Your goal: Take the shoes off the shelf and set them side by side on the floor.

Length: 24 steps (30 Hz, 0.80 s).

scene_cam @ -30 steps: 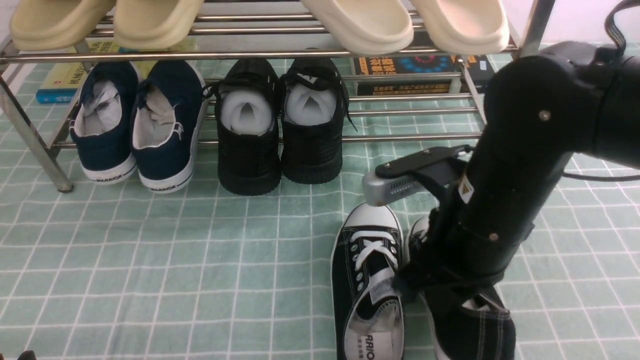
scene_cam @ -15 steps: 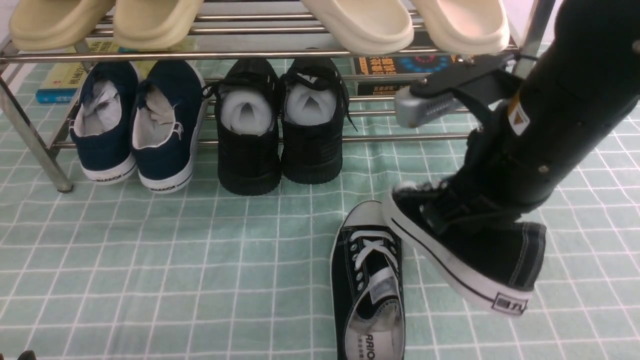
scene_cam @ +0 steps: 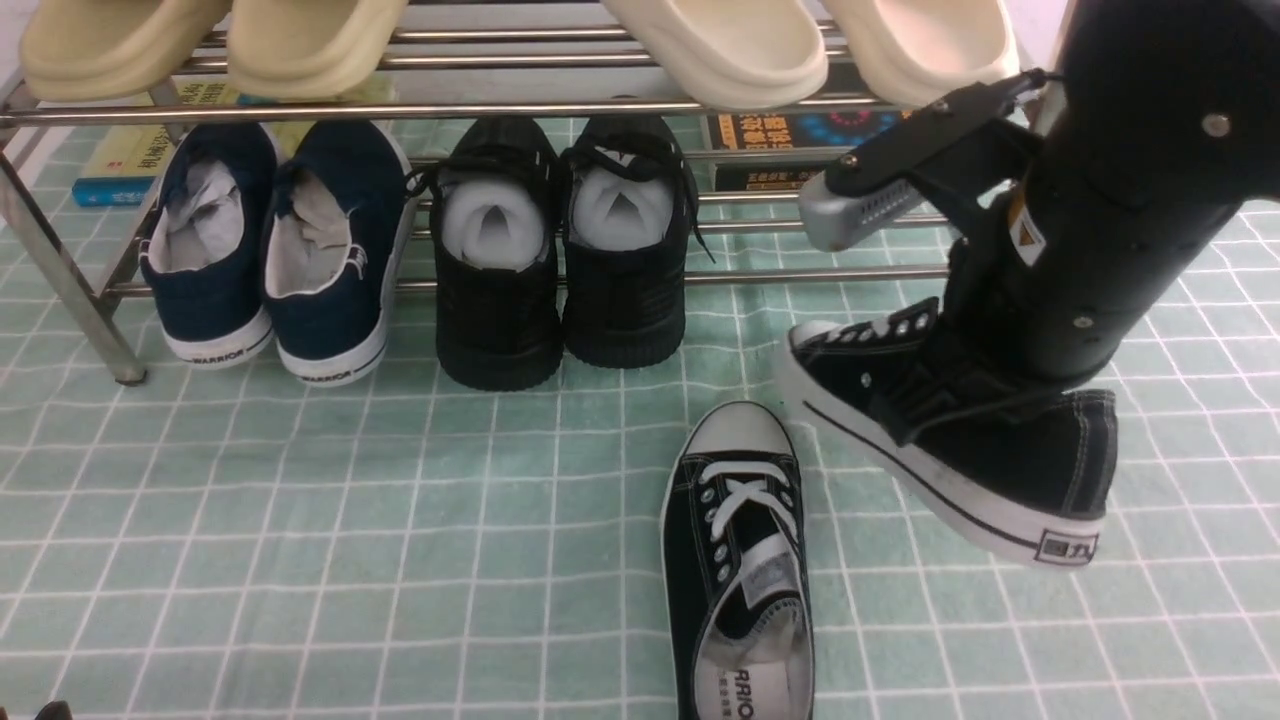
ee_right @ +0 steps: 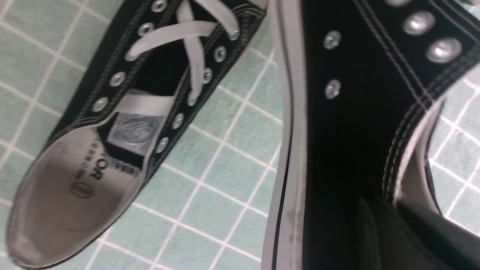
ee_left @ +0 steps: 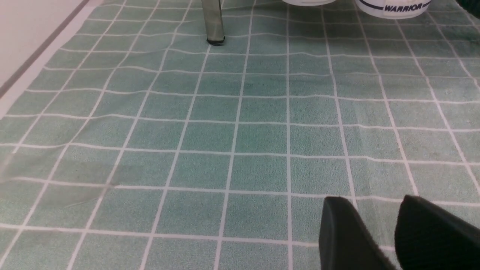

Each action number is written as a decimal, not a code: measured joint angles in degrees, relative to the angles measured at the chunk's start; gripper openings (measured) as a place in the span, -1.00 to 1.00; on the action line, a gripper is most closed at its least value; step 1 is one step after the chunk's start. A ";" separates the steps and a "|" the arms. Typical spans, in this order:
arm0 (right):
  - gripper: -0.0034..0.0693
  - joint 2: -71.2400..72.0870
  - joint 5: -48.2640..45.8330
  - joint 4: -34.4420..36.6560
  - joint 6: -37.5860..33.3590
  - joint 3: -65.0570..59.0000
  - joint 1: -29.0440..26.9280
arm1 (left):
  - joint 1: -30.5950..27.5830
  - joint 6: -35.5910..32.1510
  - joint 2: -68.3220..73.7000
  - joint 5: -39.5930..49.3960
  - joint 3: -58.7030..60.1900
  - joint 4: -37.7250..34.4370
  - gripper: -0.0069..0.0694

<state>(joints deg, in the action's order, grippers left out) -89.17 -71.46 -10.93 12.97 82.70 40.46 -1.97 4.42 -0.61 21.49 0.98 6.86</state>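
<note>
One black canvas sneaker [scene_cam: 738, 560] with white laces lies flat on the pale green gridded floor [scene_cam: 400, 500], toe cap toward the shelf [scene_cam: 500, 108]. It also shows in the right wrist view as the sneaker [ee_right: 112, 131] on the floor. Its mate [scene_cam: 950, 440] hangs tilted above the floor to the right, toe toward the rack, white sole facing down-left. My right gripper [scene_cam: 925, 405] is shut on that shoe's side wall [ee_right: 352, 112], one finger outside and one finger [ee_right: 435, 232] inside the collar. My left gripper [ee_left: 375, 204] hovers over bare floor, open, with nothing between its fingers.
On the rack's lower tier sit a navy WARRIOR pair [scene_cam: 270, 260] and an all-black pair [scene_cam: 560, 260]. Cream slippers [scene_cam: 720, 50] rest on the top tier, and books [scene_cam: 820, 150] lie behind. A rack leg [ee_left: 213, 22] stands ahead of the left gripper.
The right arm lifted the second sneaker from beside its mate on the floor, up and toward the rack, tipping it. The other sneaker stayed put.
</note>
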 joint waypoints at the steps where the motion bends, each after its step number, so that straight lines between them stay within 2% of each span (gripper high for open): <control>1: -0.84 0.00 -0.06 -0.01 0.00 0.00 0.00 | 0.00 0.00 0.00 0.00 0.00 0.00 -0.18; 6: -0.84 0.00 -0.51 -0.68 -0.05 0.00 0.00 | 0.00 0.00 0.00 0.00 0.00 0.00 -0.18; 15: -0.84 -2.88 -0.20 4.09 -0.11 0.00 0.00 | 0.00 0.00 0.00 0.00 0.00 0.00 -0.18; 24: -0.83 -0.99 0.26 1.22 -0.27 0.00 0.00 | 0.00 0.00 0.00 0.00 0.00 0.03 -0.18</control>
<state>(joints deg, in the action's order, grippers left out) -90.16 -71.20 -9.71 12.70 82.70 40.46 -1.97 4.42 -0.61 21.49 0.98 6.89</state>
